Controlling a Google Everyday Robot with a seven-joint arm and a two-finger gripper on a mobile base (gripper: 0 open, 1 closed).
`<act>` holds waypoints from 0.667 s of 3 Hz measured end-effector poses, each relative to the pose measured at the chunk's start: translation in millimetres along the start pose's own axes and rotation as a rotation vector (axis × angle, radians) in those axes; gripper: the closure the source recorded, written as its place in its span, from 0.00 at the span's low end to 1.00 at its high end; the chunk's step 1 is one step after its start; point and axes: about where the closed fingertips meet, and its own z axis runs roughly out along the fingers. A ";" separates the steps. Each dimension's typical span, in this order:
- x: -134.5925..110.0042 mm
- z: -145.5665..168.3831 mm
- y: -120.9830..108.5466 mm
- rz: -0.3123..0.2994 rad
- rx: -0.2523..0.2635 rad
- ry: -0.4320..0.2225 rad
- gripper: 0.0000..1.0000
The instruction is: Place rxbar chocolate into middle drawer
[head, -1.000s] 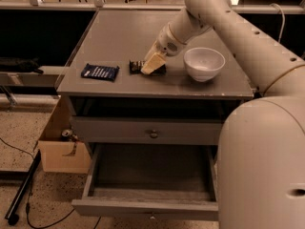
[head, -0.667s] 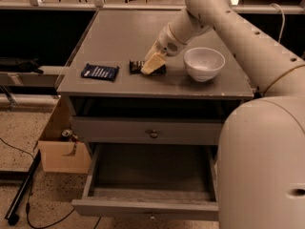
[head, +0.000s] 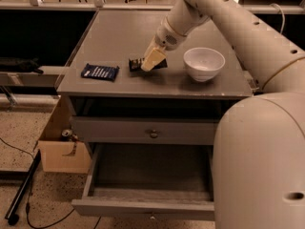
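Just above the grey tabletop [head: 119,37] the chocolate bar [head: 135,64] hangs left of the white bowl [head: 204,63], with my gripper [head: 153,59] right over it. I cannot tell whether it has a firm grip. A loose hold could drop the bar short of the open drawer [head: 143,208] below the bowl.

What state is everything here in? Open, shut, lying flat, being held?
Wide grey wooden drawer: pulled open.
Shallower grey drawer front with a round knob: closed.
Small flat snack bar in a dark wrapper: held in the gripper, just off the grey tabletop.
Blue-wrapped bar: lying flat, untouched.
White bowl: upright.
Robot's gripper: closed on the dark bar.
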 end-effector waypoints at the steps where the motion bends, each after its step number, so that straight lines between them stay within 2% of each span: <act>1: -12.2 -26.7 15.4 -0.034 0.006 -0.015 1.00; 2: -18.9 -56.7 48.8 -0.055 0.002 -0.105 1.00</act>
